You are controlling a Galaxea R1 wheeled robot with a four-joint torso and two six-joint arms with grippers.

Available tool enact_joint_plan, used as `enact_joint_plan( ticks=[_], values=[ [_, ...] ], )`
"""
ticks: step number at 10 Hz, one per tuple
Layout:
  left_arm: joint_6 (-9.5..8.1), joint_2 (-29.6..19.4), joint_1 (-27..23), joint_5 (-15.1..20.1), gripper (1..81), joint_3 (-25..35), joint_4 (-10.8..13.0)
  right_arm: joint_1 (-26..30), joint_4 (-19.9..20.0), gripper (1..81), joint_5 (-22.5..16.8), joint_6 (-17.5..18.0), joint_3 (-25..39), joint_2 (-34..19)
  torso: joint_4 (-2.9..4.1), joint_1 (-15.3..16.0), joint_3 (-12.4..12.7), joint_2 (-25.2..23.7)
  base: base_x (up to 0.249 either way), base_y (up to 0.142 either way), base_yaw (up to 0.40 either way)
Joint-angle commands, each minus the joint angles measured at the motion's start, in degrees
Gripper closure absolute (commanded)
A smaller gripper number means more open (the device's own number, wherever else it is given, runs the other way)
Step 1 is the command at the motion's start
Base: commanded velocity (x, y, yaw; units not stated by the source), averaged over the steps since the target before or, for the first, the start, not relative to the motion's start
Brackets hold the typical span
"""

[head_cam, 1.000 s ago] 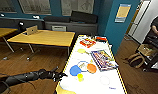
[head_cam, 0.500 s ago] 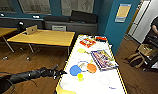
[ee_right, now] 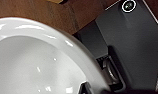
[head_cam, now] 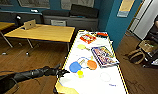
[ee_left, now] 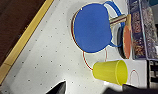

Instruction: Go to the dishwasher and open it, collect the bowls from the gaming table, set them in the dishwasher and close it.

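Bowl (ee_right: 37, 62) — white, glossy — looms against the right claw in its wrist view; whether that claw pinches it I cannot tell. Left claw (head_cam: 63, 72) reaches to the gaming table's (head_cam: 95, 86) near left edge, its spread unclear too. Just beyond it on the white top lie a blue paddle (ee_left: 92, 27), a yellow cup (ee_left: 110, 72) on its side and an orange paddle (head_cam: 92, 64) — a game box (head_cam: 103, 55) towards the right edge.

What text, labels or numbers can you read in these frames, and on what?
None can be read.
Colourful box on the gaming table: printed cover, too blurred to read.
Red pack further along the table: print blurred, unreadable.
Yellowish poster on the blue wall: no legible text.
Yellow cup, blue paddle and white bowl: no markings seen.
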Motion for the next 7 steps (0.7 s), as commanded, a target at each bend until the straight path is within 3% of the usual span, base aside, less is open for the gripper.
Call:
enact_joint_plan(
  ticks=[1, 7],
  values=[
    [-0.16, 0.15, -8.69, 1.25, 1.0, 0.39, 0.40, 2.30, -1.44, 81.1, -1.15, -0.02, 1.28, -1.71, 0.00, 0.00, 0.11, 0.00, 0.000, 0.000, 0.000],
    [-0.16, 7.52, -10.36, 3.09, 1.0, -3.11, 0.40, 2.30, -1.53, 81.1, -1.15, -0.02, 1.46, -1.71, 0.00, 0.05, -0.68, 0.02, 0.000, 0.000, 0.000]
  ],
)
